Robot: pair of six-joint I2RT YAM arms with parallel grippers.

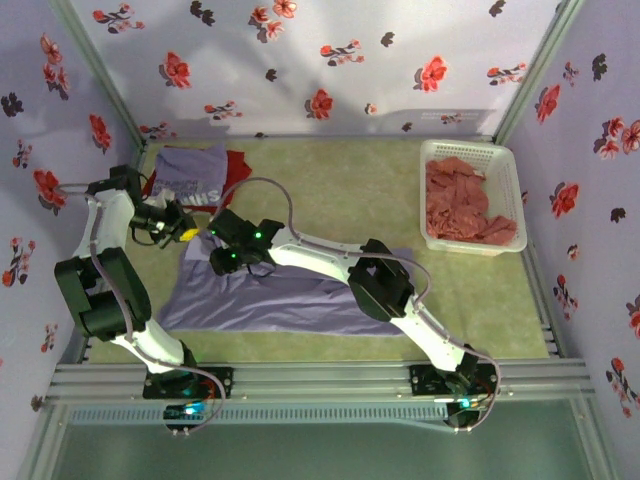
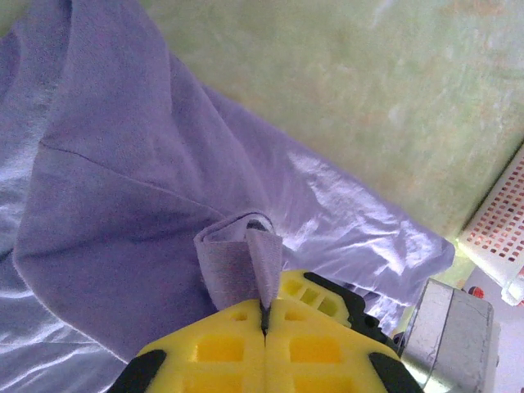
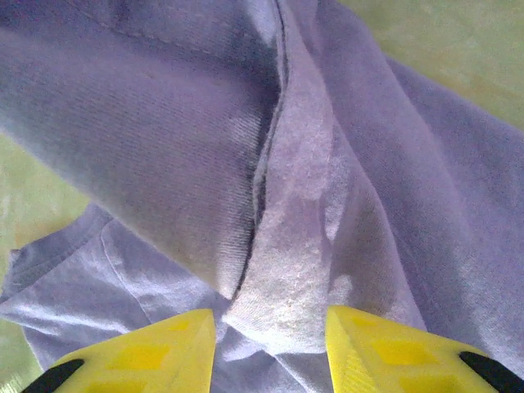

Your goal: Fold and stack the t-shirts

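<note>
Yellow fingers of the left gripper (image 2: 266,309) are pressed together on a raised fold of the plain lavender cloth t-shirt (image 2: 123,205), which lies spread well left of the white slatted plastic basket (image 1: 470,147). The right gripper (image 3: 270,327) straddles a ridge of that shirt, jaws partly apart; whether they pinch it is unclear. Far left of the basket, a folded purple lettered t-shirt (image 1: 190,175) hides most of a red t-shirt (image 1: 237,163).

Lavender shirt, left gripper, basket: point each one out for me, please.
lavender shirt (image 1: 270,305), top view, on the flat spread cloth near the arms.
left gripper (image 2: 264,304), left wrist view, where the closed fingertips pinch a fold of the shirt.
basket (image 1: 468,148), top view, on its far rim.
</note>
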